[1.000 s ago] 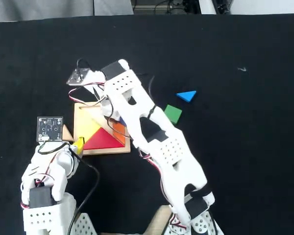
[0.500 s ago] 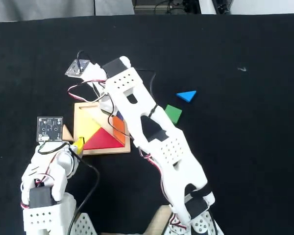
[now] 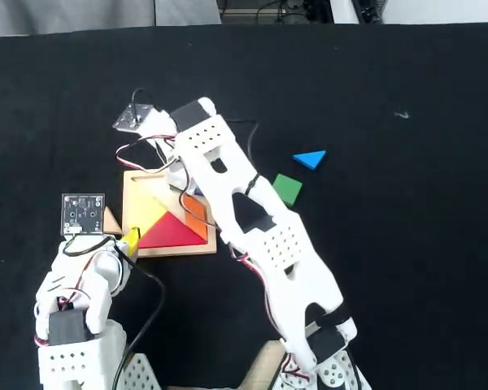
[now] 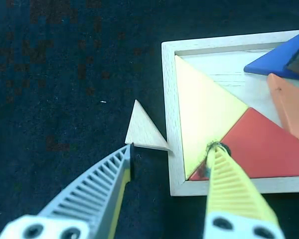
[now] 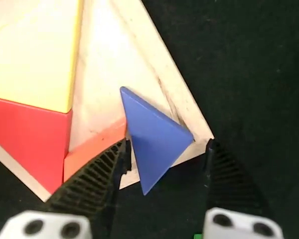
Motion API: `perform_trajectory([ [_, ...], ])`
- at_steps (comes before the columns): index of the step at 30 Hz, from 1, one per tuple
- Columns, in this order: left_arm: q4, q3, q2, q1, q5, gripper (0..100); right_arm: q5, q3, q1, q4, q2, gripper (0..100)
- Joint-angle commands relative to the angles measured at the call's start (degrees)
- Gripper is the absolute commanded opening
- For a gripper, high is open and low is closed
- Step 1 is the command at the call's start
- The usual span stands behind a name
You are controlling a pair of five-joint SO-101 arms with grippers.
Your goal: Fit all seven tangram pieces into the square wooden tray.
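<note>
Square wooden tray (image 3: pixel 175 250) sits on the black bench (image 3: pixel 407 244), partly under the right arm. Inside it a yellow triangle (image 3: pixel 145 213) and a red triangle (image 3: pixel 172 234) lie flat, edge to edge, with an orange piece (image 3: pixel 197 218) beside the red one. A dark blue triangle (image 5: pixel 154 137) lies across one corner of the tray, over the rim, with a tip sticking out past it.

The right hand (image 5: pixel 167 147) is down over that corner with its fingers apart, one on either side of the dark blue triangle. A sliver of rim shows between the piece and one finger.

The left hand (image 4: pixel 172 148) is spread wide too and holds nothing. Its yellow finger (image 4: pixel 229 184) points at the tray corner where yellow and red meet. Its grey finger (image 4: pixel 112 172) points at the edge of a bare wooden triangle (image 4: pixel 142 132), which lies on the bench just outside the tray.

Well off to the other side, a green square (image 3: pixel 287 188) and a light blue triangle (image 3: pixel 311 159) lie near each other on the bench.
</note>
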Motion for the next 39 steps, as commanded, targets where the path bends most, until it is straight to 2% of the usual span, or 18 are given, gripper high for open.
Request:
perform_trajectory([
  [1, -0.9, 1.1, -0.4, 0.4, -0.3, 24, -0.7, -6.2, 2.2, 1.1, -2.7, 23.4],
  [4, -0.9, 1.1, -0.4, 0.4, -0.3, 24, -0.8, -10.9, 4.4, 4.6, -3.9, 20.4],
  [9, -0.9, 1.1, -0.4, 0.4, -0.3, 24, -0.7, -11.2, 7.9, 6.0, -3.6, 0.6],
  [17, -0.9, 1.1, -0.4, 0.4, -0.3, 24, -0.4, -7.6, 7.7, 6.0, 2.0, 1.1],
  [25, -0.9, 1.1, -0.4, 0.4, -0.3, 24, -0.6, -8.0, 3.6, 6.0, 4.9, 1.1],
  [33, -0.9, 1.1, -0.4, 0.4, -0.3, 24, -0.8, -10.9, 1.4, 6.3, 3.1, 1.1],
  [36, -0.9, 1.1, -0.4, 0.4, -0.3, 24, -2.5, -11.3, 2.1, 6.4, -1.6, 1.1],
  [39, -0.9, 1.1, -0.4, 0.4, -0.3, 24, -3.9, -8.0, -0.8, 6.2, -5.7, 1.1],
])
